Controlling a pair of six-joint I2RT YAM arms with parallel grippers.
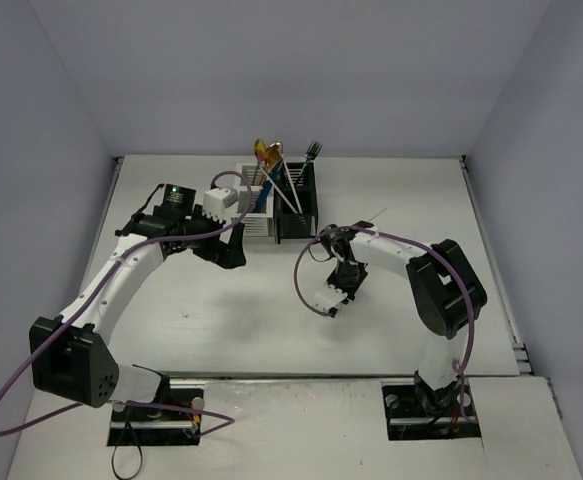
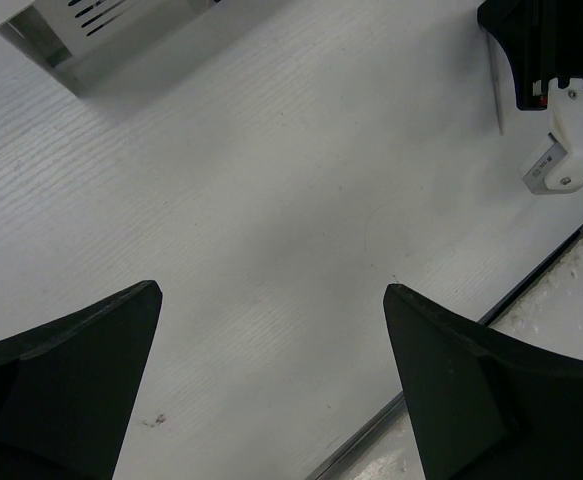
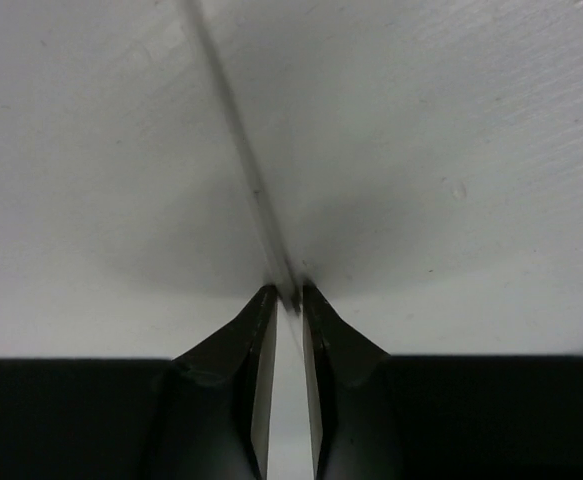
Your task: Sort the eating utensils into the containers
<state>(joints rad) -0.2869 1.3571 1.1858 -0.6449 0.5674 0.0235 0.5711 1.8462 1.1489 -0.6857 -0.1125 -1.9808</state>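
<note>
The white caddy (image 1: 254,222) and black caddy (image 1: 297,214) stand joined at the back middle. They hold gold spoons (image 1: 267,153), a dark fork (image 1: 313,150), a blue utensil and white sticks. My right gripper (image 1: 350,263) is low over the table in front of the black caddy. It is shut on a thin clear stick (image 3: 233,125), which runs forward from the fingertips (image 3: 266,300) close to the table. My left gripper (image 1: 233,257) is open and empty in front of the white caddy; its view shows a corner of that caddy (image 2: 76,35) and the stick (image 2: 498,100).
The right arm's purple cable (image 1: 303,272) loops out to the left of its wrist. The table's near edge (image 2: 451,340) shows in the left wrist view. Grey walls close in the table at the back and both sides.
</note>
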